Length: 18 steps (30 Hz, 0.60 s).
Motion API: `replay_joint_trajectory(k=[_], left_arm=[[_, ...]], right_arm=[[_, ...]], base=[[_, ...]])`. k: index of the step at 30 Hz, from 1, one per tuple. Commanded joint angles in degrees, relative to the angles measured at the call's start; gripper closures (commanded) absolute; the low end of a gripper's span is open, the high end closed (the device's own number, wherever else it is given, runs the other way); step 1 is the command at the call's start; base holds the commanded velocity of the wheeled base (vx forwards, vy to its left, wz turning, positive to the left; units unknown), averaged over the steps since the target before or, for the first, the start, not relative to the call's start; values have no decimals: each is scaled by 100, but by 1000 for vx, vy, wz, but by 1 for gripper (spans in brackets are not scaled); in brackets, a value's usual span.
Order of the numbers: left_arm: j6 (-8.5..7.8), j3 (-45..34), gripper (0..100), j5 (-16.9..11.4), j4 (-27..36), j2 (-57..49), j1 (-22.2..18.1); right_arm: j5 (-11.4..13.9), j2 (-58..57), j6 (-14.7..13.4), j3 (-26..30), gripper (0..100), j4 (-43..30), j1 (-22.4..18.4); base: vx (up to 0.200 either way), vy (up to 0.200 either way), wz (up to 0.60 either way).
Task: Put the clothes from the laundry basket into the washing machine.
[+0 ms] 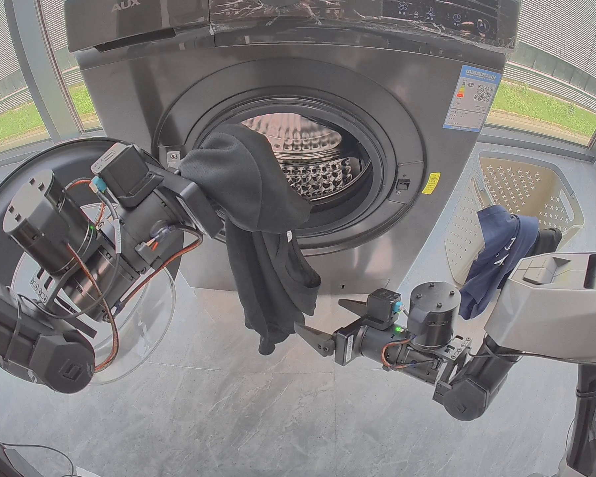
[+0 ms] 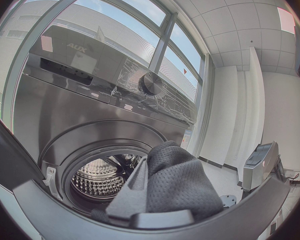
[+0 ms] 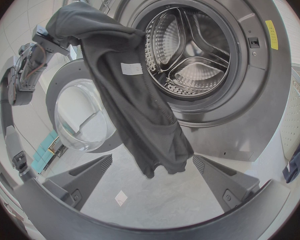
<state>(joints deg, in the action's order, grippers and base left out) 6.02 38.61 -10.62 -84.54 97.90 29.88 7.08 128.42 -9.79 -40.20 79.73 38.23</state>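
Note:
My left gripper (image 1: 204, 190) is shut on a black garment (image 1: 258, 193) at the left rim of the washing machine's (image 1: 377, 87) open drum (image 1: 311, 154). The cloth drapes over the gripper and hangs down in front of the machine, outside the drum. In the left wrist view the black garment (image 2: 180, 180) covers one side of the left gripper (image 2: 156, 184). My right gripper (image 1: 321, 318) is open, low, just right of the garment's bottom hem. In the right wrist view that hem (image 3: 163, 160) dangles between the right gripper's (image 3: 150, 162) fingers without being held.
The machine's round glass door (image 1: 139, 313) stands open to the left, beneath my left arm. A white laundry basket (image 1: 530, 187) stands right of the machine, with a blue garment (image 1: 496, 253) draped over its rim. Grey tiled floor lies in front.

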Motion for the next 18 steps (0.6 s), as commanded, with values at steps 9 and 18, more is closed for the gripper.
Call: replay_joint_trajectory(k=[9, 18], left_arm=[[13, -20, 100, -2, -36, -26, 0], [92, -29, 100, -2, -54, -17, 0]], right_arm=[[21, 1063, -49, -1394, 0, -19, -255], [135, 1133, -76, -1631, 100, 122, -211]], base=[[0, 0, 0], [0, 0, 0]])
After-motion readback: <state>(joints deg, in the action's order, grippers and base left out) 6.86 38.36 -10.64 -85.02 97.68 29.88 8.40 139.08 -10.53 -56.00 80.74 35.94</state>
